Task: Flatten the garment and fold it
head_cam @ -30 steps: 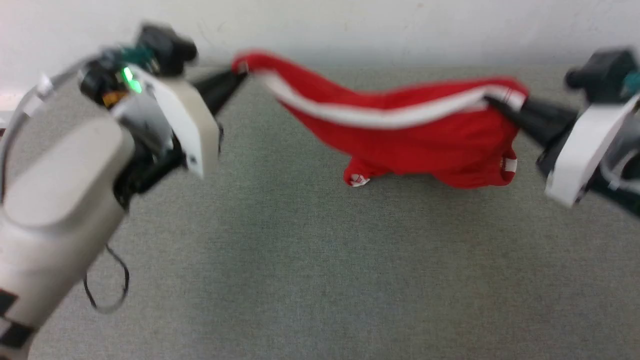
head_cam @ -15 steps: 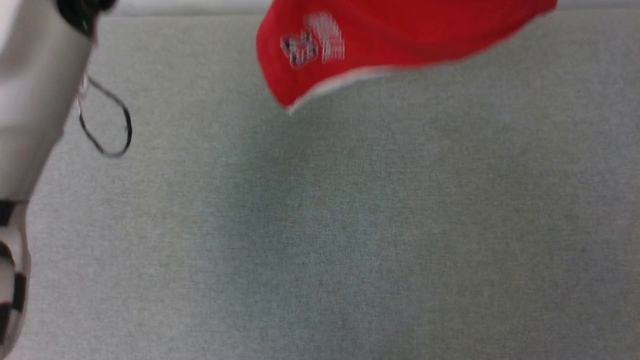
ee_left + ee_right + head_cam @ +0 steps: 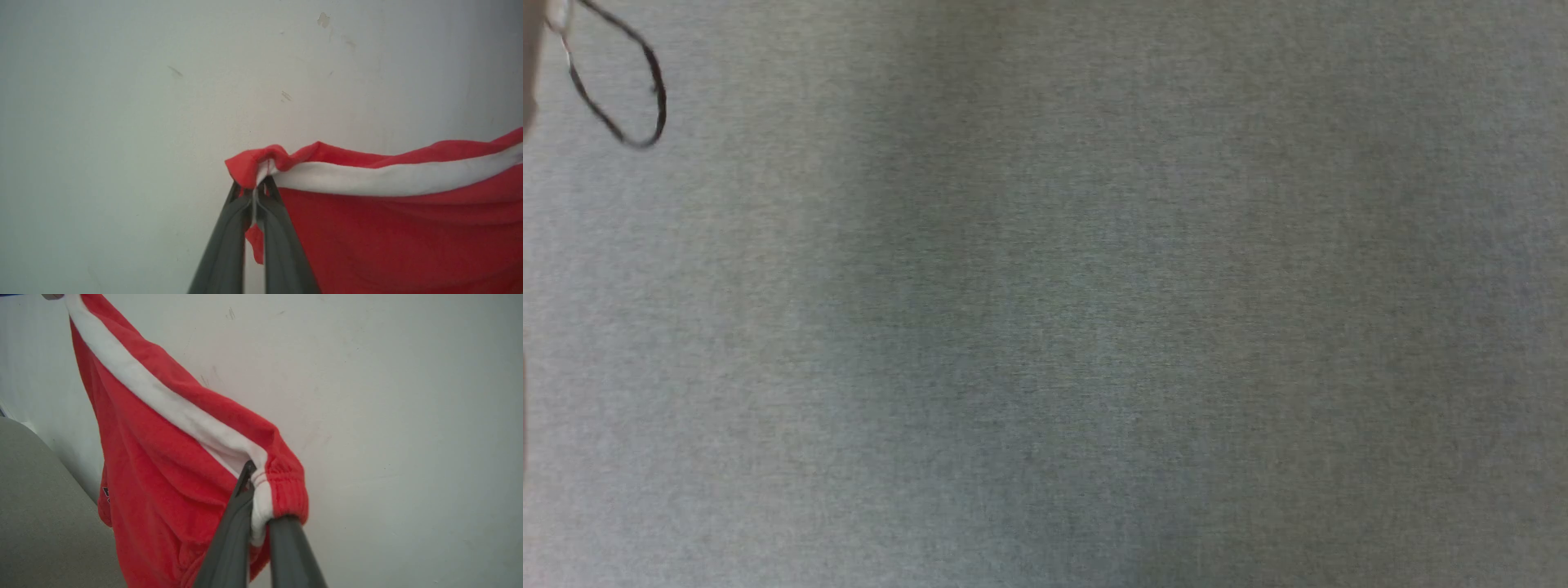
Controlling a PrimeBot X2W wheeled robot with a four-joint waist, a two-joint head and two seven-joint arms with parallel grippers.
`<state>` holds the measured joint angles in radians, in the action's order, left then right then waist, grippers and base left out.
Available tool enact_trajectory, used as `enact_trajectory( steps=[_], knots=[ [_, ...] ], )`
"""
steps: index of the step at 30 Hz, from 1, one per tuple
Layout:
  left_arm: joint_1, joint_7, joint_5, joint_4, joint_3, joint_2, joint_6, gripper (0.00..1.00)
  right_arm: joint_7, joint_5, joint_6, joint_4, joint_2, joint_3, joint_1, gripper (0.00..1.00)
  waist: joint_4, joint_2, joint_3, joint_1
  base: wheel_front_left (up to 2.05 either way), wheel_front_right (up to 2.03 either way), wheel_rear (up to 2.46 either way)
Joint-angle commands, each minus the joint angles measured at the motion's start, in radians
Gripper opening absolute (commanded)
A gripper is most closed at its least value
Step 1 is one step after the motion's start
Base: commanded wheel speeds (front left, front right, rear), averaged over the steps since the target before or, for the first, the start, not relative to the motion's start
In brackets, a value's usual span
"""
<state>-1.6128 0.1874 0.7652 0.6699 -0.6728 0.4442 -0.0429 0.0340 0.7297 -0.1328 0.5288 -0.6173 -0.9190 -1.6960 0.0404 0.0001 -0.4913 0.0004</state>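
Garment (image 3: 388, 237) was bright red, crossed by one broad white band. Tabletop (image 3: 1045, 327) — uniform grey-green, finely flecked. Wall (image 3: 122, 102) was off-white; cable loop (image 3: 662, 98) was black.

Fleecy cloth garment (image 3: 163, 490), matt wall (image 3: 408, 416)

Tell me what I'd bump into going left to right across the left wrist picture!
wall → left gripper, shut on the cloth's corner → garment stretching off the right edge
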Motion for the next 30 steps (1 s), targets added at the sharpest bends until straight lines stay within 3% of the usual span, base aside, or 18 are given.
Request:
enact_trajectory(
  steps=[1,11,18,30],
  knots=[
    [0.031,0.013,0.005,0.011,0.001,0.002,-0.009,0.00,0.014,-0.005,0.002,0.006,0.007,-0.022,0.024,0.00,-0.015,-0.0001,-0.009,-0.0004,0.00,0.00,0.00],
    [0.437,0.070,0.047,-0.040,0.001,0.038,-0.024,0.00,0.128,0.061,0.002,-0.039,-0.013,-0.232,0.322,0.00,-0.019,-0.0001,0.098,-0.0004,0.00,0.00,0.00],
    [0.823,0.074,0.057,-0.177,0.035,0.083,0.032,0.00,0.158,0.103,0.002,-0.156,-0.080,-0.341,0.574,0.00,-0.010,-0.0001,0.207,-0.0004,0.00,0.00,0.00],
    [1.369,0.066,0.101,-0.364,-0.005,0.142,0.143,0.00,0.088,0.107,0.002,-0.334,-0.196,-0.361,0.997,0.00,-0.010,-0.0001,0.376,-0.0004,0.00,0.00,0.00]
  ],
)
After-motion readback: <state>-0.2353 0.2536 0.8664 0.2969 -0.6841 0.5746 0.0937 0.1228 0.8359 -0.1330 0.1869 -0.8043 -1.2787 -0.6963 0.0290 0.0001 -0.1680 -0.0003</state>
